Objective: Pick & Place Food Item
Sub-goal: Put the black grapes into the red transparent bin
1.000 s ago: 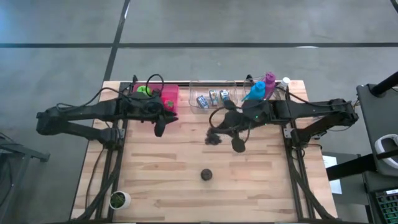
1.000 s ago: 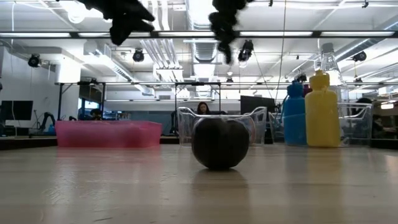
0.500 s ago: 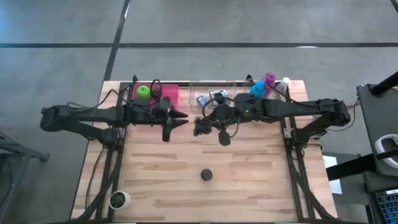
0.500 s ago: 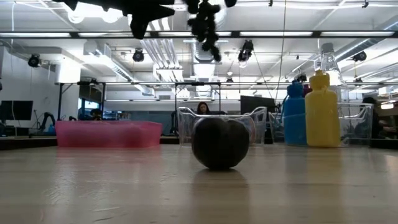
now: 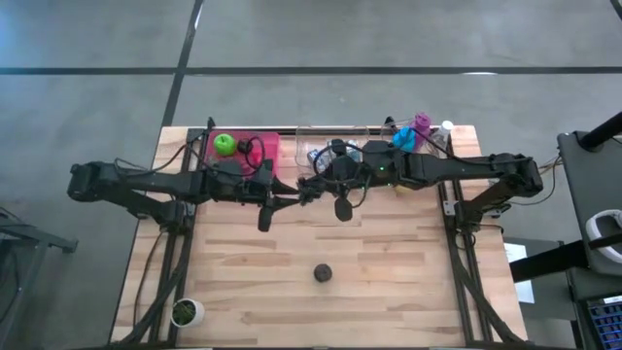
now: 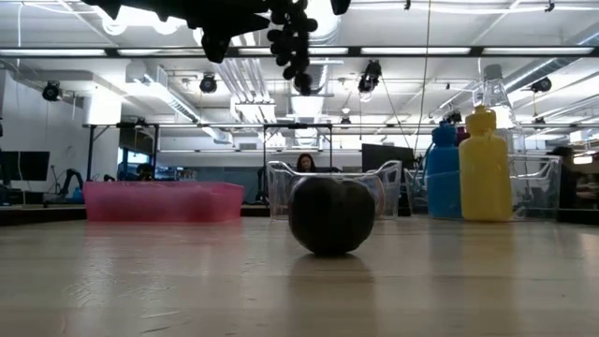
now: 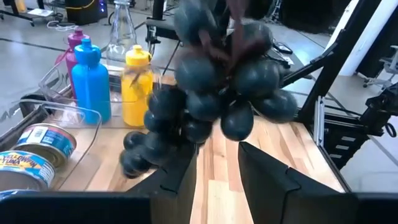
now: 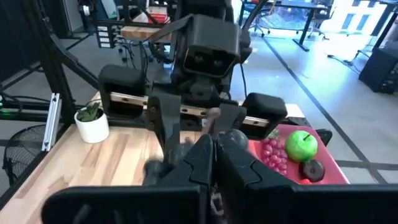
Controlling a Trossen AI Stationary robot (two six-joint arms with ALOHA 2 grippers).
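Above the middle of the counter (image 5: 389, 262), just in front of the pink bin (image 5: 264, 148), the two arms meet nose to nose. Right gripper (image 5: 313, 187) has its fingers clamped tight on the stem of a bunch of dark grapes (image 6: 290, 37), which hangs well clear of the wood. Left gripper (image 7: 217, 158) sits just left of the bunch, fingers at a narrow gap; the grapes fill the space just ahead of the fingertips (image 7: 186, 163), but whether they are actually pinched I cannot tell.

Change over the last second: the right arm has carried the bunch from mid-counter leftward and toward the far edge, and the left arm has swung in to meet it. Half a second ago a gap separated the two; now it is closed.

Judgement: this looks like a handover, right to left, with the pink bin as the likely destination. That bin already holds a green apple (image 5: 224, 144), red grapes (image 8: 273, 152) and a dark plum (image 8: 311, 169).

A second dark round fruit (image 5: 323, 274) lies alone on the near counter, untouched.
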